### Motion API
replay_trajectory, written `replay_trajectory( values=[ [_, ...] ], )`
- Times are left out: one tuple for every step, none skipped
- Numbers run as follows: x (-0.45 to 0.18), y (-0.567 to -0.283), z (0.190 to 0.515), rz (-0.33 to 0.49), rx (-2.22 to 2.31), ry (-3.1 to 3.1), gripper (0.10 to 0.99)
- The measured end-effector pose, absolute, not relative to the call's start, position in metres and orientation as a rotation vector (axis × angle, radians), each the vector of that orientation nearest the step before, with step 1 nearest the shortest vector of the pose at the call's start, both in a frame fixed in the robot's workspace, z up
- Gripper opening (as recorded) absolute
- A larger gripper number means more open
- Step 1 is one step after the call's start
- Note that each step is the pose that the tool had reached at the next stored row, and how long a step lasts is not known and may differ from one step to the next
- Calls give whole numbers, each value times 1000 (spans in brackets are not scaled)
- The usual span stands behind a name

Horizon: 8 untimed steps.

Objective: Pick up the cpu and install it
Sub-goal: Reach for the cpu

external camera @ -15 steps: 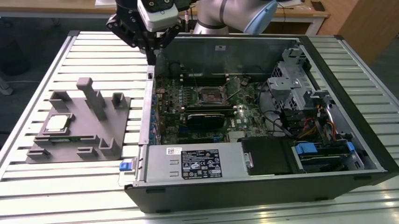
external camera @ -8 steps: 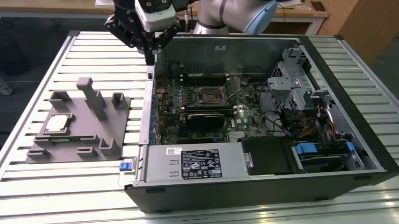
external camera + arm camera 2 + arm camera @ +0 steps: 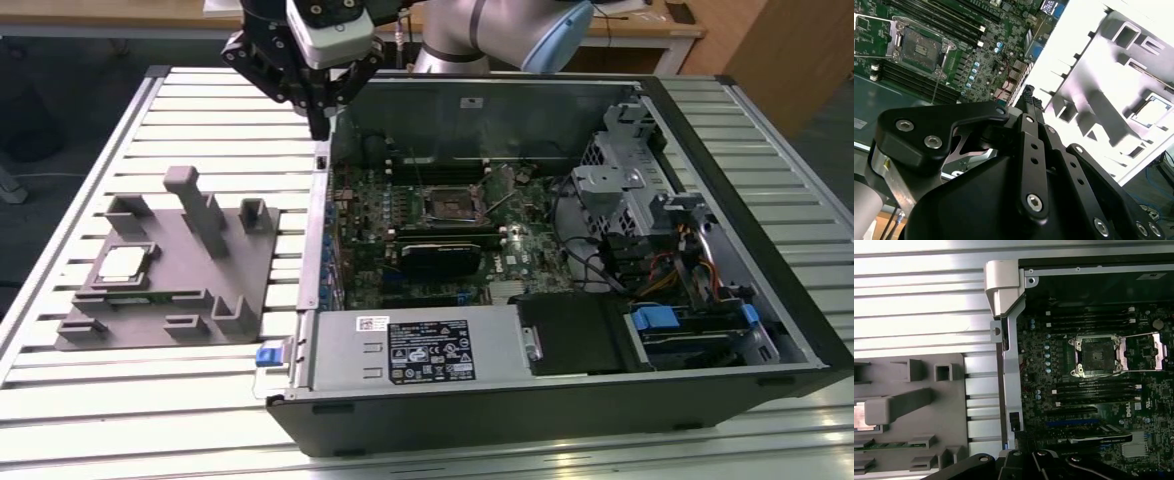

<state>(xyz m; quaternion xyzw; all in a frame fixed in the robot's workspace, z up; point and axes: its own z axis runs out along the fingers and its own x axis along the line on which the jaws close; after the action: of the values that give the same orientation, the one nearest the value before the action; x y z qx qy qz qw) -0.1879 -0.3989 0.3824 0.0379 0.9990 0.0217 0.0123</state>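
tray (image 3: pixel 174 310): grey, on the counter (image 3: pixel 200 110) at the exterior view's left, with posts (image 3: pixel 200 215) sticking up all over it.
cpu (image 3: pixel 120 264): lying flat in its pocket on the tray, well apart from the claw.
claw (image 3: pixel 320 125): fingers together with nothing in them, hanging over the case (image 3: pixel 534 420) wall, between tray and board.
socket (image 3: pixel 454 205): the frame looks flipped open and it's bare inside.
risk: imo those posts near the cpu could snag a finger. A crooked grab means a tilted chip, and that could bend socket pins.
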Motion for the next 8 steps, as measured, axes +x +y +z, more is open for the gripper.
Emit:
replay_trajectory(
  values=[
    [-188, -399, 382, 68, 118, 3114, 106],
    [-188, -399, 382, 68, 118, 3114, 106],
    [-189, -399, 382, 68, 118, 3114, 106],
    [-189, -399, 382, 68, 118, 3114, 106],
    [-189, -399, 382, 68, 118, 3114, 106],
    [-189, -399, 382, 68, 118, 3114, 106],
    [-189, -399, 382, 68, 118, 3114, 106],
    [-190, -399, 382, 68, 118, 3114, 106]
  ],
)
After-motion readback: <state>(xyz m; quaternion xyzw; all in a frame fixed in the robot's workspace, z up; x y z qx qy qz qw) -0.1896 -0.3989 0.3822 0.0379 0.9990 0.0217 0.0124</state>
